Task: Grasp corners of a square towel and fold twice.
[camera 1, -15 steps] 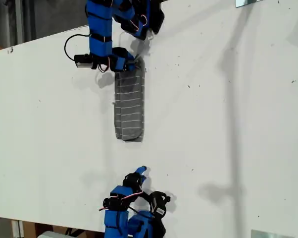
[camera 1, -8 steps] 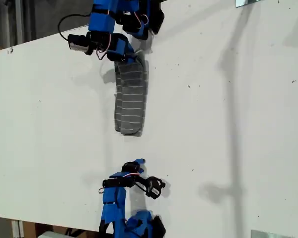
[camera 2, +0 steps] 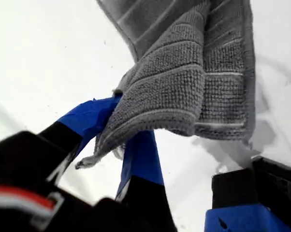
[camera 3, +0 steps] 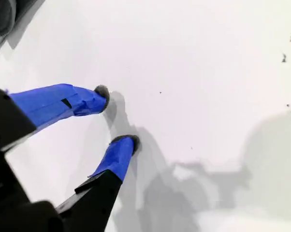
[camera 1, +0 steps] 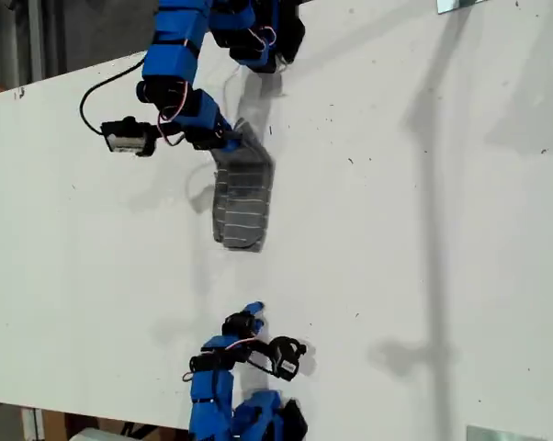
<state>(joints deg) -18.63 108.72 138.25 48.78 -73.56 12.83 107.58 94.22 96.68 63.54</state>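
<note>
Towel (camera 1: 242, 204) end lifted and carried along its own length: over the last second my first end effector (camera 1: 229, 143), clamped on the bunched corners (camera 2: 136, 128) at the strip's far end, has swung away from the table's far edge and drawn that end up off the table (camera 1: 423, 230), so the strip now reads shorter in the exterior view. I judge this the start of the second fold, the raised end heading toward the end nearer the table's front edge.

The cloth is dark grey with thin white stripes, already doubled into a narrow strip, lying in the table's middle toward the exterior view's left. Its held end hangs in thick, soft, rumpled layers.

My second end effector (camera 3: 117, 117) has shifted slightly near the table's front edge and hangs with jaws parted, holding nothing, well apart from the cloth.
</note>
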